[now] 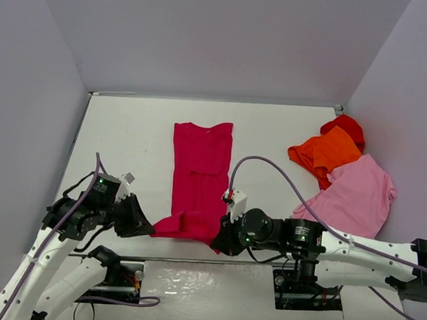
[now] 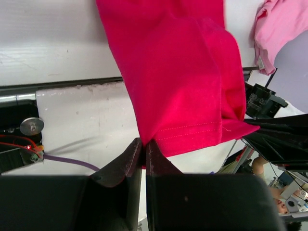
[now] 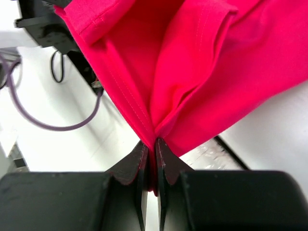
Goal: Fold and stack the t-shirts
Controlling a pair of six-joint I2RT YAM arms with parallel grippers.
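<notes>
A crimson t-shirt [image 1: 199, 175] lies lengthwise in the middle of the table, folded into a narrow strip. Its near end is lifted off the table at the front edge. My left gripper [image 1: 145, 228] is shut on the near left corner of that shirt [image 2: 178, 82], cloth pinched at the fingertips [image 2: 136, 150]. My right gripper [image 1: 221, 240] is shut on the near right corner [image 3: 192, 82], with bunched folds running into its jaws. An orange t-shirt [image 1: 324, 154], a bright red one [image 1: 347, 127] and a light pink one [image 1: 356, 194] lie heaped at the right.
White walls close the table on the left, back and right. The table's front edge [image 1: 193, 262] runs just behind the arm bases. A purple cable [image 1: 271, 167] arcs over the table from my right wrist.
</notes>
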